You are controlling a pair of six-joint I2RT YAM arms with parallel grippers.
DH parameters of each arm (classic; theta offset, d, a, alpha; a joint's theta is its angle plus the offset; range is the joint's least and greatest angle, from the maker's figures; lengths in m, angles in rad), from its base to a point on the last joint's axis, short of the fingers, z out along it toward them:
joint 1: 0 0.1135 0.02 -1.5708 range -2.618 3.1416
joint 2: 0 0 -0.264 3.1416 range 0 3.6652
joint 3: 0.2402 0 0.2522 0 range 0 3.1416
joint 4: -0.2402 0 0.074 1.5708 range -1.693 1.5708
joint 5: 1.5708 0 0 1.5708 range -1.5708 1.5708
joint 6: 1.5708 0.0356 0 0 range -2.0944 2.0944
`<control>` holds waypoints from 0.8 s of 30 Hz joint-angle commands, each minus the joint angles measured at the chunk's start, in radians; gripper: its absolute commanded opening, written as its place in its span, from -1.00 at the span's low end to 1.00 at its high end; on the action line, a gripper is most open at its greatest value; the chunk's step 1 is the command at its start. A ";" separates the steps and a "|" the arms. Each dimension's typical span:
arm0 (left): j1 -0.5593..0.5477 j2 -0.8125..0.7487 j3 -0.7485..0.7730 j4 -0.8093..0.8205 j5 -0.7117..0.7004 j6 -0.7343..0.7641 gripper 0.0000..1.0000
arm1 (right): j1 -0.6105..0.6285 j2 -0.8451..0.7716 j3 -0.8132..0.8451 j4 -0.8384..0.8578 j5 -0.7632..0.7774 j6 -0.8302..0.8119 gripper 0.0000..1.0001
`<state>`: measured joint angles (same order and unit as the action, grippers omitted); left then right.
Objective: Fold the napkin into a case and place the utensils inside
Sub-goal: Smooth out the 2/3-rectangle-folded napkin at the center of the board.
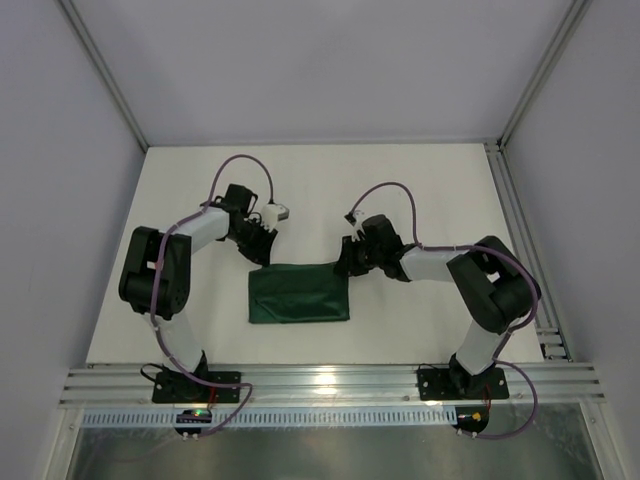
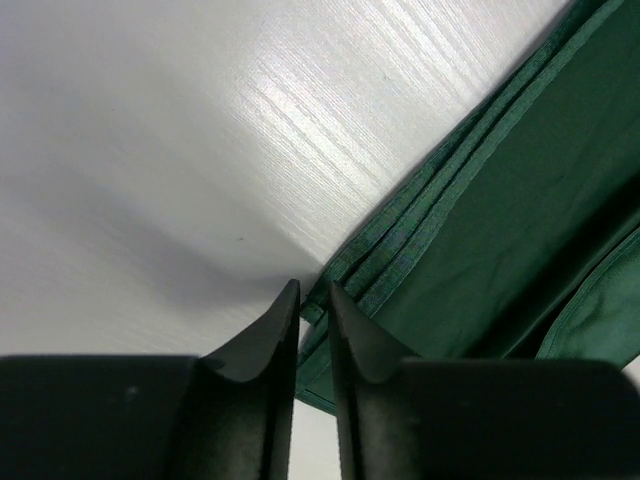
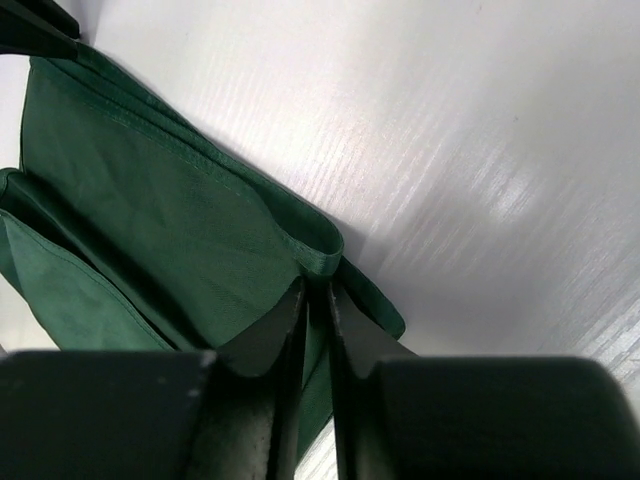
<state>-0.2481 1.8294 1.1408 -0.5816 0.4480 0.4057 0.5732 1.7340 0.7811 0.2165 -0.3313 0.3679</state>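
Note:
The dark green napkin (image 1: 300,293) lies folded into a flat oblong in the middle of the white table. My left gripper (image 1: 262,255) is at its far left corner, and in the left wrist view the gripper (image 2: 313,290) has its jaws drawn close on the layered hem of the napkin (image 2: 500,200). My right gripper (image 1: 345,268) is at the far right corner. In the right wrist view the gripper (image 3: 318,290) pinches a raised fold of the napkin (image 3: 150,200). No utensils are in view.
The white table (image 1: 400,200) stretches beyond the napkin to the enclosure walls. A metal rail (image 1: 330,385) with both arm bases runs along the near edge. Another rail (image 1: 520,230) lines the right side.

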 commanded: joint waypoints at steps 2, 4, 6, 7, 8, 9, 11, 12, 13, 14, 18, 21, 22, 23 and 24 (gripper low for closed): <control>0.000 0.034 0.002 -0.072 0.005 0.031 -0.79 | -0.003 0.012 0.026 0.040 -0.002 0.009 -0.74; 0.001 0.031 0.000 -0.083 -0.002 0.038 -1.00 | -0.006 0.006 0.023 0.038 -0.002 0.011 -0.88; 0.003 0.024 -0.003 -0.087 0.000 0.041 -1.00 | -0.009 -0.005 0.015 0.040 0.000 0.009 -0.93; 0.006 0.016 -0.003 -0.089 0.003 0.039 -1.00 | -0.009 -0.013 0.011 0.041 0.005 0.011 -0.92; 0.006 0.010 0.000 -0.090 0.006 0.038 -1.00 | -0.010 -0.031 -0.002 0.043 0.009 0.009 -0.92; 0.007 0.004 0.000 -0.092 0.012 0.036 -1.00 | -0.010 -0.042 -0.006 0.043 0.015 0.009 -0.93; 0.009 -0.022 0.002 -0.098 0.037 0.031 -1.00 | -0.010 -0.072 -0.023 0.043 0.017 0.009 -0.93; 0.009 -0.034 0.004 -0.101 0.046 0.031 -1.00 | -0.012 -0.080 -0.026 0.043 0.012 0.009 -0.93; 0.009 -0.045 0.002 -0.104 0.057 0.031 -1.00 | -0.010 -0.085 -0.029 0.043 0.008 0.008 -0.93; 0.009 -0.068 0.004 -0.104 0.070 0.028 -1.00 | -0.010 -0.094 -0.035 0.044 0.003 0.006 -0.92; 0.009 -0.111 0.017 -0.112 0.103 0.019 -0.74 | -0.010 -0.103 -0.045 0.060 -0.024 -0.004 -0.92; -0.009 -0.134 0.045 -0.119 0.153 0.035 -0.18 | -0.010 -0.090 -0.029 0.047 -0.052 -0.024 -0.93; -0.025 -0.139 0.051 -0.115 0.162 0.036 -0.13 | -0.012 -0.090 -0.029 0.052 -0.058 -0.024 -0.92; -0.064 -0.142 0.054 -0.094 0.164 0.041 -0.12 | -0.013 -0.090 -0.034 0.063 -0.058 -0.017 -0.92; -0.091 -0.145 0.056 -0.077 0.152 0.039 -0.10 | -0.015 -0.091 -0.037 0.064 -0.057 -0.011 -0.93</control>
<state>-0.2699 1.7271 1.1576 -0.6842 0.5457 0.4290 0.5652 1.6665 0.7414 0.2325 -0.3664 0.3653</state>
